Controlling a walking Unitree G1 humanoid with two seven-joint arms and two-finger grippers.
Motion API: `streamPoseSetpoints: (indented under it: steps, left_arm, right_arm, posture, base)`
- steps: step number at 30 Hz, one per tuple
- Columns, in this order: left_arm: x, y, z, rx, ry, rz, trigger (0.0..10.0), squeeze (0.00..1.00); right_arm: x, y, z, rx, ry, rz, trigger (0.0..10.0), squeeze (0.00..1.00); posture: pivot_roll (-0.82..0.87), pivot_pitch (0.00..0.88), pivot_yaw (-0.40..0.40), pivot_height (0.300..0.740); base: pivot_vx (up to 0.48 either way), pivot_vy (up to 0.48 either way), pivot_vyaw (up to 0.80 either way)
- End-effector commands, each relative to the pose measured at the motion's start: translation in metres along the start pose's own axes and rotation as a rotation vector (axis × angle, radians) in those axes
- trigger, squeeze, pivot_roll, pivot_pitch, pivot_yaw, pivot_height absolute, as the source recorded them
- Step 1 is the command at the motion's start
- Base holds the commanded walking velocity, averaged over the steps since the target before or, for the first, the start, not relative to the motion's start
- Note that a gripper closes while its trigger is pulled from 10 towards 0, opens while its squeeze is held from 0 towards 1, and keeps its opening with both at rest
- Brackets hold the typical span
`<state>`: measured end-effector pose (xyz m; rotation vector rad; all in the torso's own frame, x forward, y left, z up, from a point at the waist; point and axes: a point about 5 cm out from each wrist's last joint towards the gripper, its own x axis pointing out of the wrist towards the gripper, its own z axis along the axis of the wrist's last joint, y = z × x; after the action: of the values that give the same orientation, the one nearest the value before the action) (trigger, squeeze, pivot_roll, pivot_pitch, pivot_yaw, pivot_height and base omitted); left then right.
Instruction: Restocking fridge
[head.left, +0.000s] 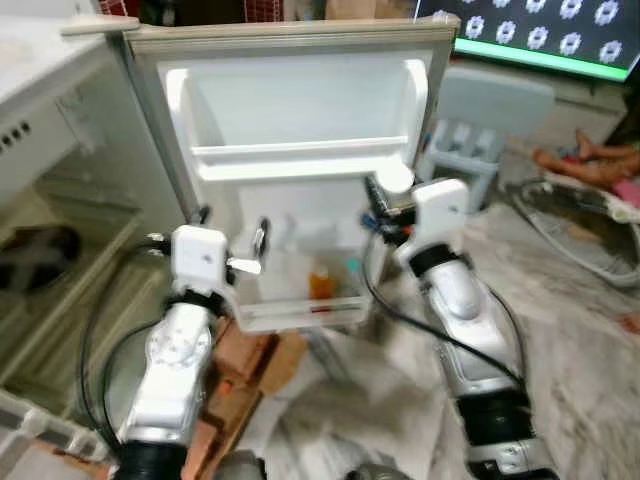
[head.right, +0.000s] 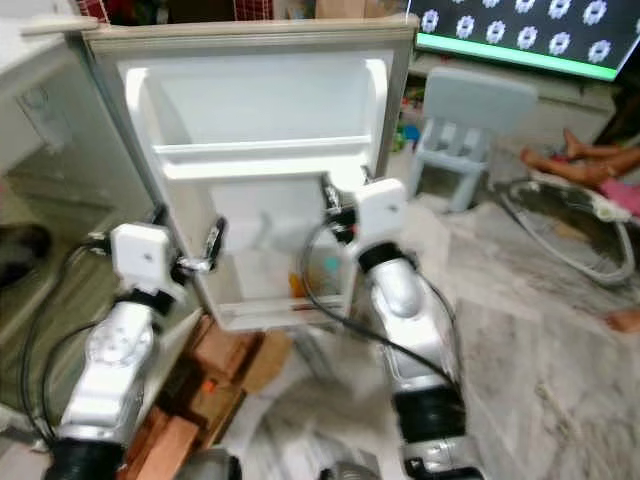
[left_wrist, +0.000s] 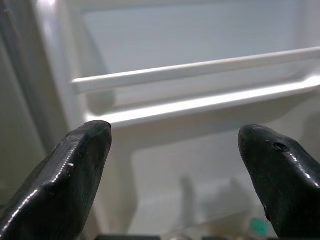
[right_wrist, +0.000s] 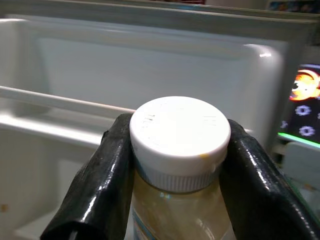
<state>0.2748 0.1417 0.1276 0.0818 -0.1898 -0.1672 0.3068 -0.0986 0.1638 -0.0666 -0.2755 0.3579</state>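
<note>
We stand before the open fridge door, whose upper shelf is bare and whose lower bin already holds an orange bottle. Our right end effector is raised beside the door's upper shelf, its two fingers closed on the sides of a bottle's white cap. Through the clear wall we see a pale yellowish liquid, so we judge the bottle moderately heavy for its size, stiff enough to take a firm squeeze, but smooth and liable to slip or swing if held only by the cap. The ribbed skirt of the cap gives our fingers some grip, which seems the safest hold. Our left end effector hovers near the lower bin with its fingers spread wide, holding nothing.
</note>
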Motion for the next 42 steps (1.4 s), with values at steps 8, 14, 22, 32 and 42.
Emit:
streamPoseSetpoints:
  steps: [8, 14, 22, 32, 42]
  left_arm:
    - [0.002, -0.002, 0.002, 0.005, -0.007, -0.011, 10.0, 0.00]
    - [0.002, -0.001, 0.003, 0.003, -0.004, 0.002, 10.0, 0.00]
    - [-0.005, 0.002, 0.004, 0.014, 0.000, -0.002, 10.0, 0.00]
    - [-0.008, 0.001, 0.004, 0.015, -0.003, -0.029, 10.0, 0.00]
    - [-0.007, 0.000, 0.006, 0.013, -0.004, -0.039, 10.0, 0.00]
  right_arm:
    - [0.016, 0.004, 0.033, 0.013, -0.126, 0.067, 10.0, 0.00]
    - [0.038, 0.002, 0.058, -0.025, -0.227, 0.115, 10.0, 0.00]
    - [0.073, -0.021, 0.076, -0.201, -0.297, 0.084, 10.0, 0.00]
    - [0.085, -0.033, 0.077, -0.228, -0.281, 0.009, 10.0, 0.00]
    - [0.086, -0.052, 0.070, -0.327, -0.279, -0.089, 10.0, 0.00]
  posture:
    - [0.07, 0.000, -0.019, 0.740]
    - [0.09, 0.000, -0.020, 0.740]
    - [0.13, 0.006, -0.026, 0.740]
    - [0.14, 0.010, -0.023, 0.740]
    - [0.14, 0.017, -0.020, 0.740]
  base:
    - [0.000, 0.000, 0.00]
    - [0.000, 0.000, 0.00]
    - [0.000, 0.000, 0.00]
    - [0.000, 0.000, 0.00]
    - [0.222, 0.000, 0.00]
